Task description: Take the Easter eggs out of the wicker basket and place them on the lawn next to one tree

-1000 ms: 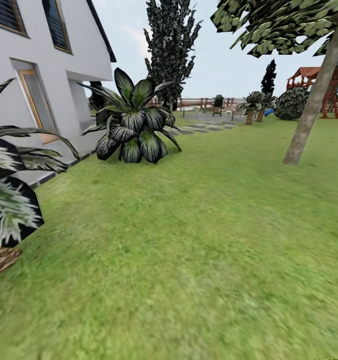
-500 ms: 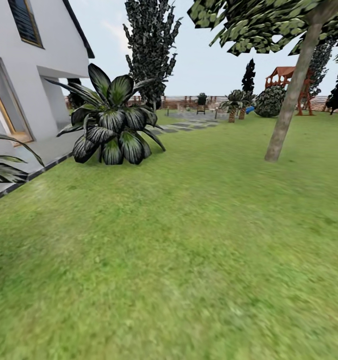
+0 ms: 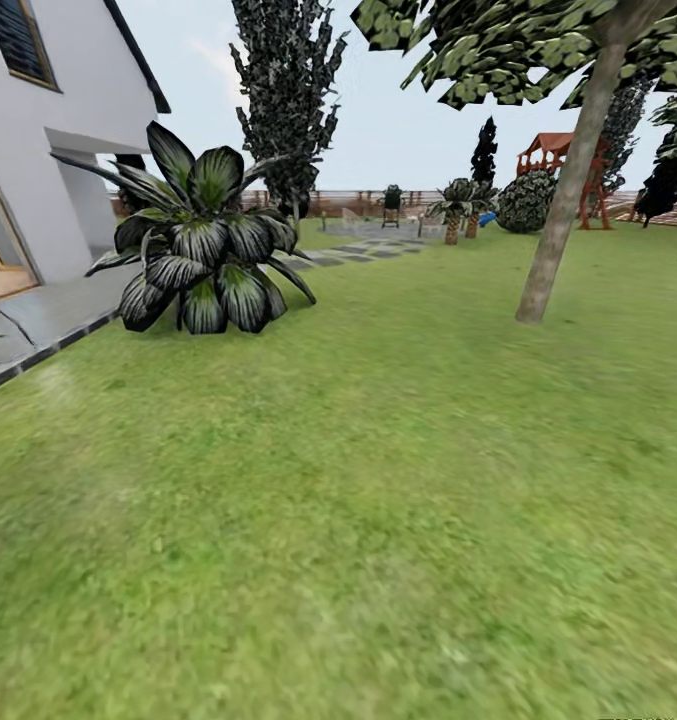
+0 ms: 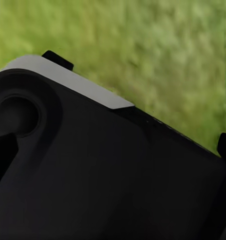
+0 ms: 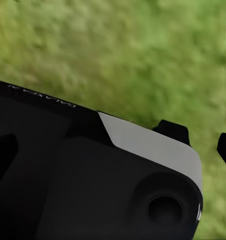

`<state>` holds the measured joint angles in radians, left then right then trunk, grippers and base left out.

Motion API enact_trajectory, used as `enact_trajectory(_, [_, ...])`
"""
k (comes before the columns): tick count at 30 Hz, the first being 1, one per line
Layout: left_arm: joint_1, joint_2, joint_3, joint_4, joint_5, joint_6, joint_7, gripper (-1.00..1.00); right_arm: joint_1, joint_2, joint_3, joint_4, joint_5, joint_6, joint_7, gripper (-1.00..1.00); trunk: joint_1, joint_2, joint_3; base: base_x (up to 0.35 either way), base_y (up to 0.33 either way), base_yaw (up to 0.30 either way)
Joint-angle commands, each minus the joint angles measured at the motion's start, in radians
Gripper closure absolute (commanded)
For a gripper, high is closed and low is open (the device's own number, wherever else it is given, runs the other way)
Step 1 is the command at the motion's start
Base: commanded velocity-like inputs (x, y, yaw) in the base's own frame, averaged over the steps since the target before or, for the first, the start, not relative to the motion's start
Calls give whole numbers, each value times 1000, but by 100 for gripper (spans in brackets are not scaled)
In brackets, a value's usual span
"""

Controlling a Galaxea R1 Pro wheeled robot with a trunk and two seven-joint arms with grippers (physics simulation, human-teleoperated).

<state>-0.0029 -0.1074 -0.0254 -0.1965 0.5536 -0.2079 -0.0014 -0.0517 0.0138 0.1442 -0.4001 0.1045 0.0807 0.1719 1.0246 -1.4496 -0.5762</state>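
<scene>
Grass of the lawn [image 3: 378, 480] fills the lower part of the head view, short and bright green, running back through the garden to a brown slatted fence [image 3: 358, 200] far off; a tree [image 3: 558, 190] with a smooth, pale grey-brown trunk leans up from the lawn at the right, its speckled dark foliage spreading across the top of that view; at the left stands a white house [image 3: 68, 130] with a grey paved strip [image 3: 48, 320] along its foot, and just beside that strip a broad-leaved plant [image 3: 203, 250] with dark, pale-streaked leaves sits on the grass; behind it rises a tall, dark, narrow tree [image 3: 288, 90]; further back lie grey stepping stones [image 3: 363, 250], two small palms [image 3: 458, 205], a round bush [image 3: 528, 200] and a red-brown wooden play tower [image 3: 558, 165], with a bit of blue slide [image 3: 490, 217] between the palms and the bush.

Both wrist views look down instead; the left wrist view has a black and pale-grey robot housing [image 4: 92, 165] in front of blurred grass [image 4: 158, 50]; the right wrist view has a like housing [image 5: 92, 175] over grass [image 5: 118, 50]; small dark tips stand at the frame edges in both, too little to tell whether either tool is apart or together.
</scene>
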Motion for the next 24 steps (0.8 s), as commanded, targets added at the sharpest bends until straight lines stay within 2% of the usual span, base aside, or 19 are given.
enact_trajectory(1, [0, 0, -3, 0, 7, -4, 0, -100, 0, 0, 0, -2, 11, 5, 3, -100, 0, 0, -2, 267, -253, -277])
enact_trajectory(24, [0, 0, -2, 0, 6, -4, 0, -100, 0, 1, 0, -2, 11, 5, 2, -100, 0, 0, -18, 267, -253, -281])
